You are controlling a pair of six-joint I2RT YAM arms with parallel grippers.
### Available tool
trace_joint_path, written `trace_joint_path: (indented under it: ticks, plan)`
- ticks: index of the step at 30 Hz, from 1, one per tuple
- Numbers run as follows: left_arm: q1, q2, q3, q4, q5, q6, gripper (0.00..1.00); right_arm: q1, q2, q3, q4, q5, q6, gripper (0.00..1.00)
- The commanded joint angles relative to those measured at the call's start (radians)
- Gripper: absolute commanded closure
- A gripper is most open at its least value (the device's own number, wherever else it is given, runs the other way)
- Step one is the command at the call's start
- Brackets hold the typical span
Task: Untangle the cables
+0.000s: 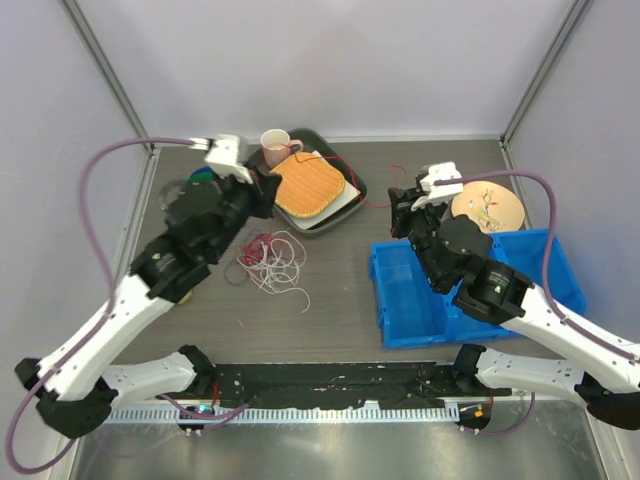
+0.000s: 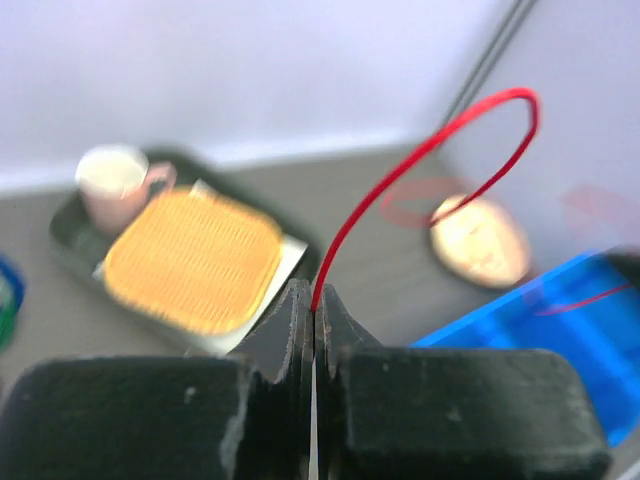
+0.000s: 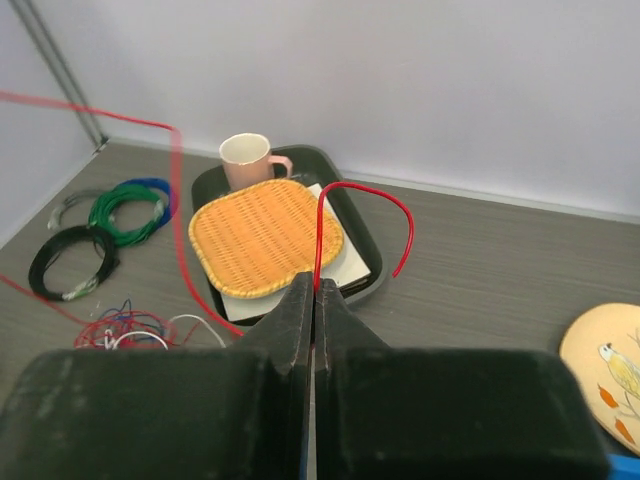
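A loose tangle of thin white, red and blue cables (image 1: 268, 258) lies on the table left of centre; it also shows in the right wrist view (image 3: 135, 330). My left gripper (image 1: 266, 190) is above the tangle, by the tray. It is shut on a thin red cable (image 2: 420, 165) that arcs up out of its tips (image 2: 315, 300). My right gripper (image 1: 404, 214) is over the far left corner of the blue bin. It is shut on a red cable end (image 3: 370, 195) that curls out of its tips (image 3: 315, 285). A red strand (image 1: 378, 203) hangs between the two grippers.
A dark tray (image 1: 355, 188) at the back holds an orange woven mat (image 1: 308, 184) and a pink mug (image 1: 276, 147). A blue bin (image 1: 405, 300) stands at the right, a wooden plate (image 1: 490, 208) behind it. Black, green and blue ring coils (image 3: 100, 225) lie at the far left.
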Motion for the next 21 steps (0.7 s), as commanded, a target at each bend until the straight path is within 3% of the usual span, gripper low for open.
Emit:
trace_joint_path:
  ticks: [1,6,10,16,21]
  plan:
    - [0.000,-0.049,0.150,0.068,0.127,-0.059,1.00,0.002,0.008,0.047,0.033,-0.179,-0.044,0.99]
    - [0.001,-0.026,0.228,0.113,0.227,-0.087,1.00,0.002,0.034,0.052,0.025,-0.391,-0.065,0.99]
    - [0.000,0.005,0.297,0.053,0.207,-0.110,1.00,0.002,0.064,0.067,0.010,-0.509,-0.082,0.99]
    - [0.000,0.002,0.170,0.023,0.082,-0.177,0.99,0.002,0.133,0.095,0.002,-0.612,-0.081,0.99]
    - [0.001,0.029,0.078,0.015,0.117,-0.279,1.00,0.002,0.204,0.127,-0.021,-0.677,-0.061,0.99]
